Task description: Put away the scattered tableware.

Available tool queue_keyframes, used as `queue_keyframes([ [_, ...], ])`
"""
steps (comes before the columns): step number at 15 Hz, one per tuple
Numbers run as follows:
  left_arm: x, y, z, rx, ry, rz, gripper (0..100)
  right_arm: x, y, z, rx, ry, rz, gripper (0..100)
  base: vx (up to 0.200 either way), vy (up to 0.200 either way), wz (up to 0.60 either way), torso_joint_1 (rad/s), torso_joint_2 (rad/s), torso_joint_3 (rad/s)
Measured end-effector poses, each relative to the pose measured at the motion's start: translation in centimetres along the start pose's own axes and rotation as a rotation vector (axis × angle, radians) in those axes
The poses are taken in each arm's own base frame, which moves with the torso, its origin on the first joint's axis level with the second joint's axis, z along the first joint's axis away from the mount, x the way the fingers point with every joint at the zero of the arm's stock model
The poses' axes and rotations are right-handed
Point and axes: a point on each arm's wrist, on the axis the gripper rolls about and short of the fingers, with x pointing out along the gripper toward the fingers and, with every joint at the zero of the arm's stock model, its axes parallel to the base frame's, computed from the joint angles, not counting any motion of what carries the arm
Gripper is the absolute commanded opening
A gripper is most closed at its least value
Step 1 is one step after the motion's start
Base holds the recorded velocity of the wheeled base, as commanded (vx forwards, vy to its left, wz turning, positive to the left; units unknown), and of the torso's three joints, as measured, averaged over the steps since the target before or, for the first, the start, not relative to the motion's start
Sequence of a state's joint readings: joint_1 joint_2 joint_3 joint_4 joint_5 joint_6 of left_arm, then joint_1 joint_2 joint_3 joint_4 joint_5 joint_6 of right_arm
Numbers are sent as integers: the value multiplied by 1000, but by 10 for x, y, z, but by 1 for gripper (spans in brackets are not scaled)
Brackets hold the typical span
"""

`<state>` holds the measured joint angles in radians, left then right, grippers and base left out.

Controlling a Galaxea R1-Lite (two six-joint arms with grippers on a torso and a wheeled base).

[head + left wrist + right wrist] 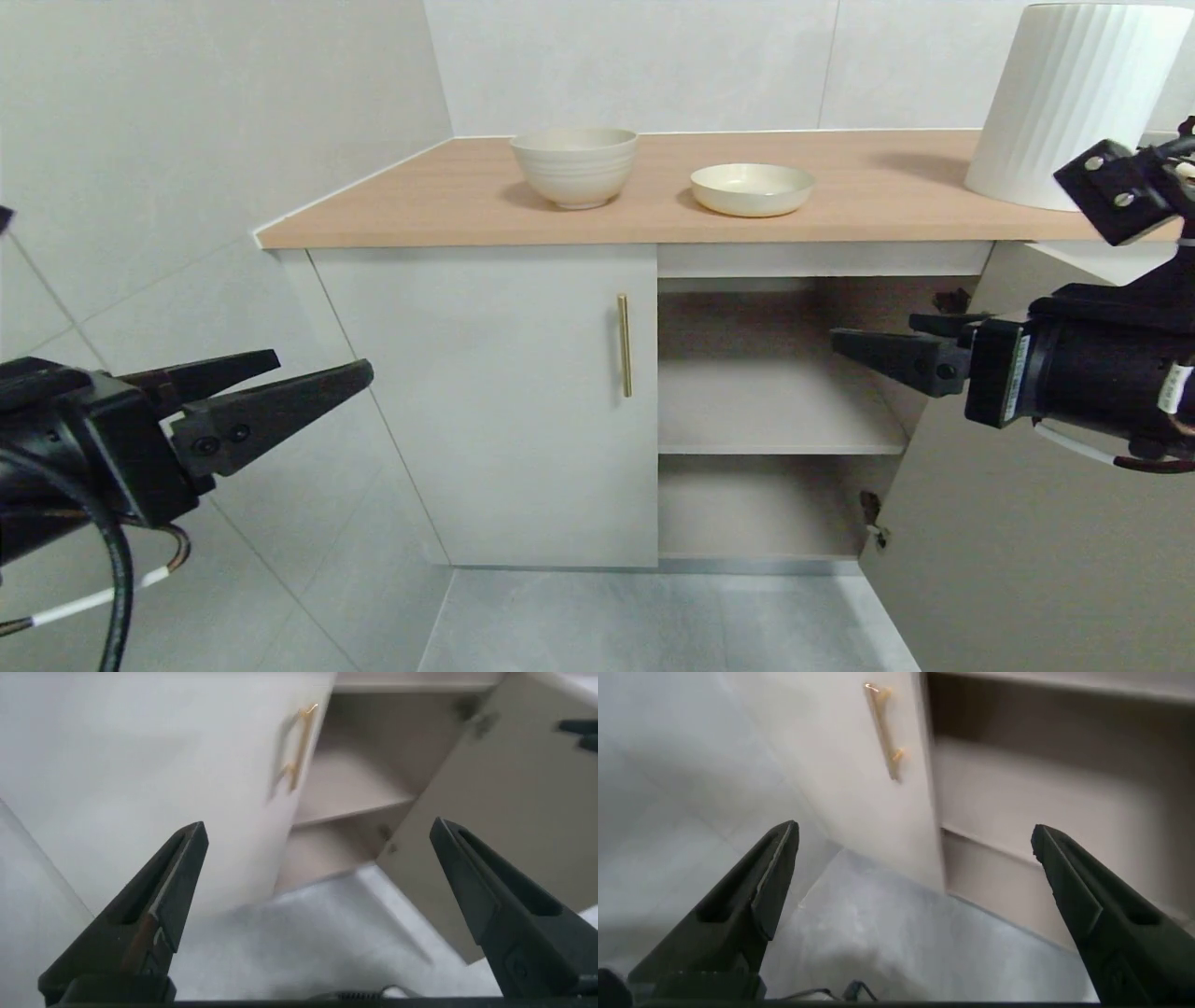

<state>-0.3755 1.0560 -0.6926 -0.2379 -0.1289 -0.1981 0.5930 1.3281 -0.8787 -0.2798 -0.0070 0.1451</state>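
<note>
- Left gripper (325,362), right gripper (915,833): jaws spread, empty.
- Bowl (574,168) and shallow dish (752,189) wait on the table (420,201); a rim pinch could slip on their smooth sides.

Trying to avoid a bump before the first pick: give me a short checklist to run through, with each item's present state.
1. Left end effector open and holding nothing: ok.
2. Right end effector open and holding nothing: ok.
3. Right cabinet door swung open, left door shut: ok.
4. Upper shelf has bare room for dishes: ok.
5. Bowl and shallow dish upright on the counter, apart from each other: ok.
6. Clearance between the right arm and the white ribbed object on the counter: cannot tell.
</note>
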Motion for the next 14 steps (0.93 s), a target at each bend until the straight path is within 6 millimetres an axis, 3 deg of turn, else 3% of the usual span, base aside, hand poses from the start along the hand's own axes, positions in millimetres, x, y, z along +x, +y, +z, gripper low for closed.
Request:
queue_keyframes([
  [7, -3, 0, 2, 2, -11, 2, 100, 0, 0, -1, -1, 14, 0, 100, 0, 0, 0, 0, 0, 0],
  [14, -5, 1, 2, 1, -16, 14, 100, 0, 0, -1, -1, 14, 0, 100, 200, 0, 0, 0, 0, 6],
])
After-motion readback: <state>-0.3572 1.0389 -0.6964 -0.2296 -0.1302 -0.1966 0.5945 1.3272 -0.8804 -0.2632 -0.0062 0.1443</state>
